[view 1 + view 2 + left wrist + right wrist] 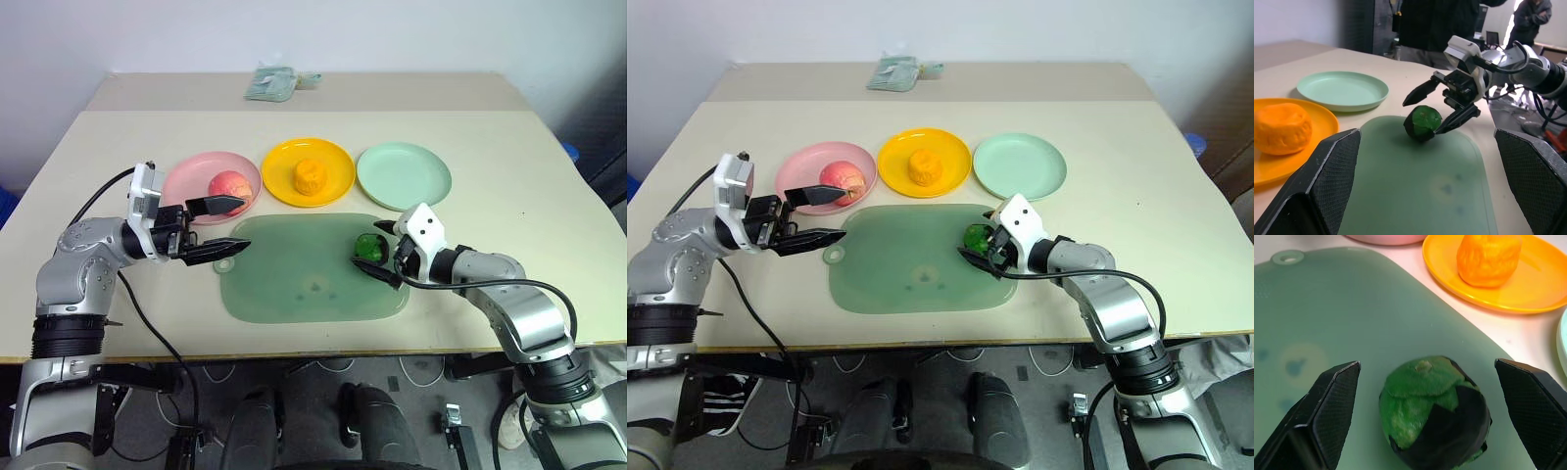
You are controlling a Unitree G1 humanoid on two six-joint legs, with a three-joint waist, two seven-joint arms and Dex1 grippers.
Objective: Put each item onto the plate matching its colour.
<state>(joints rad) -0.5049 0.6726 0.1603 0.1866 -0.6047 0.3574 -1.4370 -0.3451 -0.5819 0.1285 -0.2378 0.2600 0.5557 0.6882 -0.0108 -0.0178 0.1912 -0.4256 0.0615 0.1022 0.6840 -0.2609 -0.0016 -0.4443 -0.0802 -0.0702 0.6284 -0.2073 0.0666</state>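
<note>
A dark green fruit (369,247) lies on the right end of a translucent green board (294,284). My right gripper (368,245) is open, a finger on either side of the fruit; the right wrist view shows gaps between its fingers (1332,401) and the fruit (1432,406). The pink-red apple (227,184) rests on the pink plate (186,176). The orange lumpy fruit (310,177) sits on the yellow plate (338,162). Nothing is on the mint green plate (404,174). My left gripper (244,223) hangs open and empty by the board's left end, beside the apple, pointing right.
A small greenish packet (274,81) lies at the table's far edge. The three plates stand in a row behind the board. People (1440,24) stand beyond the table's right side in the left wrist view. Bare tabletop lies on both sides.
</note>
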